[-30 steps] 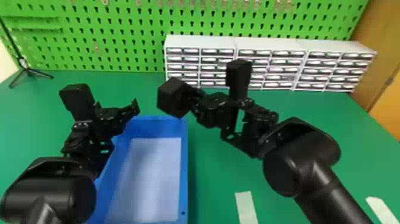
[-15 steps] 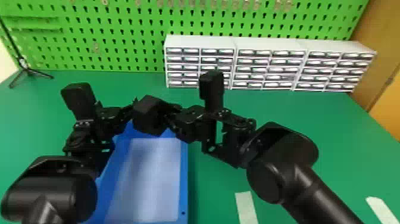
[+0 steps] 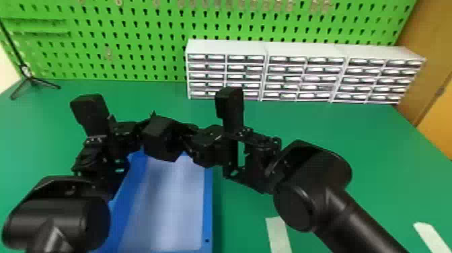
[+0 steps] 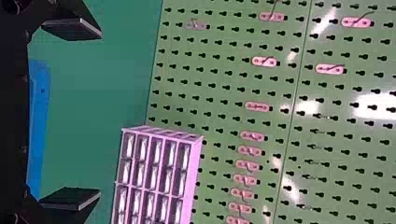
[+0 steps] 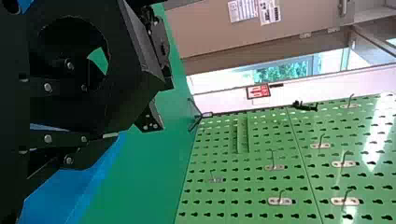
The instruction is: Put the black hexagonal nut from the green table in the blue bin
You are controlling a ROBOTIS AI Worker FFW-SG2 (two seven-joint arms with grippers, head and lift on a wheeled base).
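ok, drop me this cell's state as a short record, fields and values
nut: black, hexagonal, in right gripper, off the table
nut vs bin: at the bin's far end in the head view; clearance not readable
bin: blue, pale floor, on the table
left gripper: open, empty, by the bin's far left side
nut to left gripper: near; contact can't be told
table: green, pale tape strip right of bin
behind: white drawer units, green pegboard
task: not done, nut unreleased

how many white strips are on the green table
2: one lies to the right of the blue bin, the other farther right, near the head view's bottom right corner. The right arm may hide more.
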